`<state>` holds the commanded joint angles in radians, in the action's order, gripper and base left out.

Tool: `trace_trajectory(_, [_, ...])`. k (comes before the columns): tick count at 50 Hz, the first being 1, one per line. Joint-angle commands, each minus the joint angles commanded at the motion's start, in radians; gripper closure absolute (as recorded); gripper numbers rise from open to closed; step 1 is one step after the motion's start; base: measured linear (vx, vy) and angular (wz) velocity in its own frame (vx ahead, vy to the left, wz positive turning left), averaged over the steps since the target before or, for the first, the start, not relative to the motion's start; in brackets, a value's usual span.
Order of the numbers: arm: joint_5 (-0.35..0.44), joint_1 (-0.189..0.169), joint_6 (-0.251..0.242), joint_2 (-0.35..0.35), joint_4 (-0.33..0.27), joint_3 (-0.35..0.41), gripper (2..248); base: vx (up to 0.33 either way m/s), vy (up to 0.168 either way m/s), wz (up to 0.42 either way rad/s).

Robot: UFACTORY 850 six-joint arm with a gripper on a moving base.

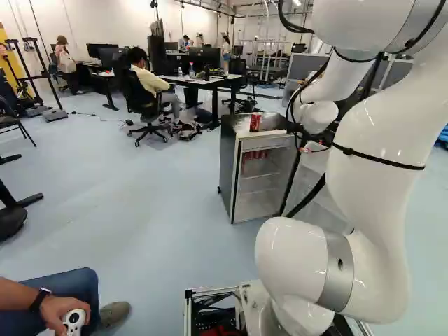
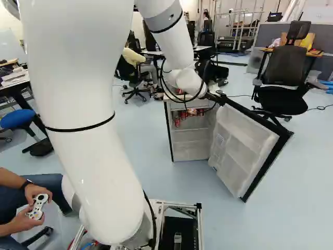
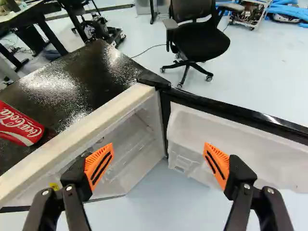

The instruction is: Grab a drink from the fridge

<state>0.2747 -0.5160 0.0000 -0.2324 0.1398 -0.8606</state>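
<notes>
fridge (image 3: 72,82) open, glossy-topped, cylindrical cans (image 2: 177,122) inside

Glossy dark fridge top (image 3: 72,89), red can (image 3: 18,126) upright on it, open fridge (image 1: 227,168) standing on pale blue floor (image 1: 147,210)

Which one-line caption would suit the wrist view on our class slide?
Pincer open before a small fridge, its door swung wide, a red can on top.

White arm (image 1: 378,175) arched high and forward, its jaws (orange pads (image 3: 99,163) and all) wide apart
</notes>
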Motion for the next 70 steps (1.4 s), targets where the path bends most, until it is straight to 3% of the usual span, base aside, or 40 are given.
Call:
trace_trajectory(50, [-0.271, -0.123, 0.0, -0.016, 0.0, -0.143, 3, 0.0, 0.0, 0.0])
trace_trajectory(70, [-0.303, -0.165, 0.0, -0.08, 0.0, -0.22, 3, 0.0, 0.0, 0.0])
